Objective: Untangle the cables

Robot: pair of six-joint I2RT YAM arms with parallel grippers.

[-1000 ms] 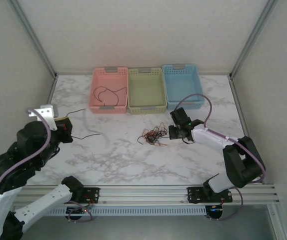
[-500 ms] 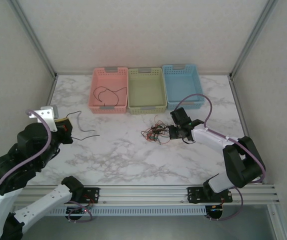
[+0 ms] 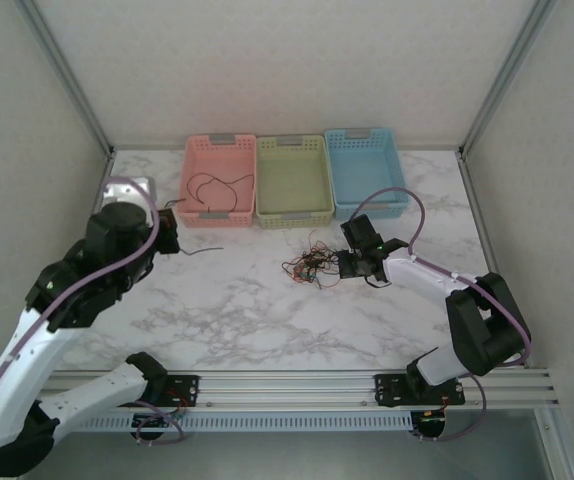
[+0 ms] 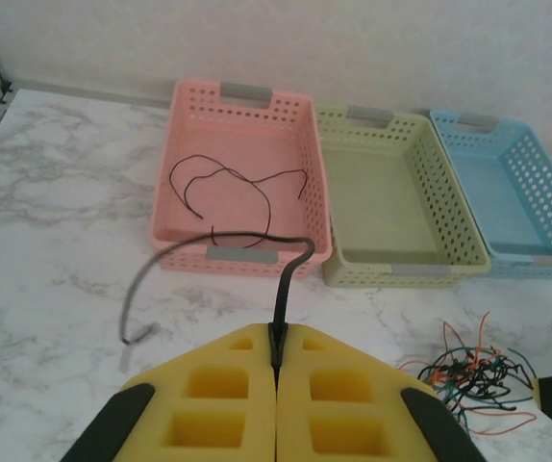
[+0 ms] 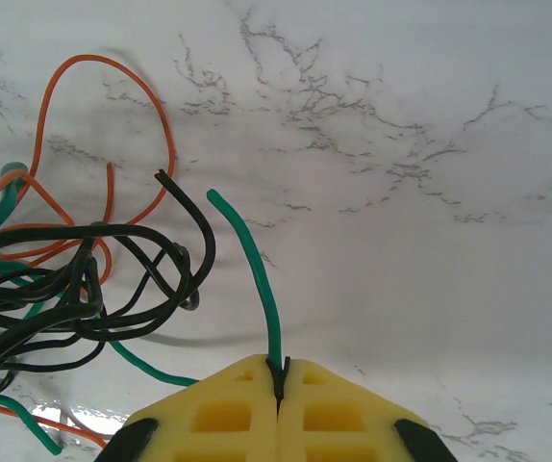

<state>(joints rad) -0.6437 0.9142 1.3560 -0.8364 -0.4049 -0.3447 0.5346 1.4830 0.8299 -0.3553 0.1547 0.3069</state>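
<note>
My left gripper (image 4: pixel 276 358) is pressed fully shut on one black wire (image 4: pixel 257 239), pinched partway along. I hold it just in front of the pink basket (image 4: pixel 165 207), I judge so that this freed strand can go in with the black wire (image 4: pixel 223 183) already lying on that basket's floor. The wire arcs left from my pads and droops in the air, well above the marble table (image 4: pixel 45 250).

My right gripper (image 5: pixel 278 373) is also closed tight, on one green wire (image 5: pixel 257 269) that stands up between its pads. It sits low beside the tangled cables (image 3: pixel 309 266), which lie to the right of the pink basket and nearer to me. I take it this grip either pins the bunch or teases the green strand out.

Count: three baskets, the green basket (image 3: pixel 292 143) touching the pink basket's right side and the blue basket (image 3: pixel 362 135) next beyond. One wire in each gripper. The bunch mixes black, orange and green strands, too knotted to count; the basket's black wire may be one or two.
</note>
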